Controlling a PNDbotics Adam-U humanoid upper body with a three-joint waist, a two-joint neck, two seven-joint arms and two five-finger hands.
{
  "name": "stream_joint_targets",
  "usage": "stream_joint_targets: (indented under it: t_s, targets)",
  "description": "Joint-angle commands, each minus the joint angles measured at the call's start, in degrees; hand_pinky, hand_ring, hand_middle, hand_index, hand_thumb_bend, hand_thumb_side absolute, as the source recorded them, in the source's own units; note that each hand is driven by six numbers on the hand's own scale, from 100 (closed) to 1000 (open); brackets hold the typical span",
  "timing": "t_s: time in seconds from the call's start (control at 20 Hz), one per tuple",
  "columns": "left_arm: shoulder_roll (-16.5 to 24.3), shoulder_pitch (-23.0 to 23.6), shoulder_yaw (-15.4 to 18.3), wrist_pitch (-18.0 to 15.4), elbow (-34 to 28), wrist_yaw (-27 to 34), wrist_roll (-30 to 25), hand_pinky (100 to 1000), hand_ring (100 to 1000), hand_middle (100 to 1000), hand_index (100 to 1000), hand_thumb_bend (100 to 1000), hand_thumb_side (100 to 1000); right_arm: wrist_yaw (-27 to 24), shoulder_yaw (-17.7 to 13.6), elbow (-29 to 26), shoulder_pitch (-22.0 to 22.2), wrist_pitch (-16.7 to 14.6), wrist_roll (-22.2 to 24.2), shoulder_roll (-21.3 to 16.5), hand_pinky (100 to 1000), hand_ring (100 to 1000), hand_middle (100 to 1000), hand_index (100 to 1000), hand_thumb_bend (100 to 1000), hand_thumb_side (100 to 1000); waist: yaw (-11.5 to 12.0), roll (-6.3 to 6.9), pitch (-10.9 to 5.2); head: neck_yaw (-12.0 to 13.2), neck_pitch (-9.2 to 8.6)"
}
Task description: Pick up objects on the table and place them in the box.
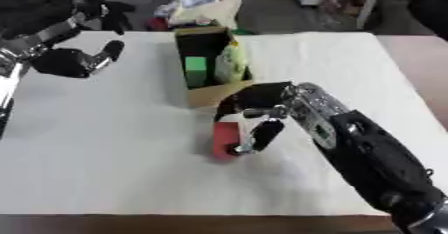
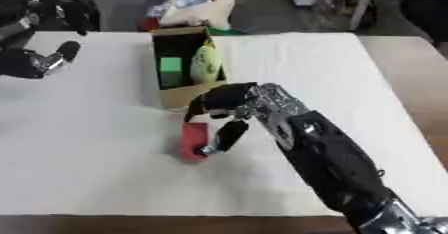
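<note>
A red block stands on the white table just in front of the cardboard box. My right hand reaches over it from the right, fingers and thumb curled round its sides. Inside the open box lie a green block and a yellow-green object. My left hand hovers at the far left of the table, fingers curled and holding nothing.
The white cloth covers most of the table. Behind the far edge, on the floor, sits a pile of bags and coloured items. A white furniture leg stands at the back right.
</note>
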Motion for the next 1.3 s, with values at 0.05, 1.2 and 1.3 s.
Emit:
stream_joint_targets:
  t_s: [0.05, 1.2, 1.3]
  targets:
    - [1.3, -0.6, 0.7, -5.1, -0.5, 0.1, -5.1, 742, 670, 692, 965, 100, 696, 1.0, -1.0, 0.0, -0.8, -6.6, 5.2, -0.7, 822, 793, 775, 721, 224, 715, -0.1, 0.26, -0.93, 0.1, 0.02]
    - [0.6, 0.3, 0.3, -5.4, -4.6, 5.0, -6.1, 735, 661, 683, 955, 100, 683, 11.8, -20.1, 4.5, -13.1, 8.7, -11.1, -2.6, 819, 731, 667, 615, 166, 601, 5.6, 0.46, -0.63, -1.9, -2.14]
    - [-0.2, 0.3, 0.1, -5.4, -5.4, 5.8, -6.7, 734, 660, 681, 954, 100, 685, 15.7, -22.9, 6.5, -14.3, 11.4, -13.8, -0.9, 817, 727, 660, 617, 168, 595, 7.3, 0.49, -0.35, -3.0, -2.72]
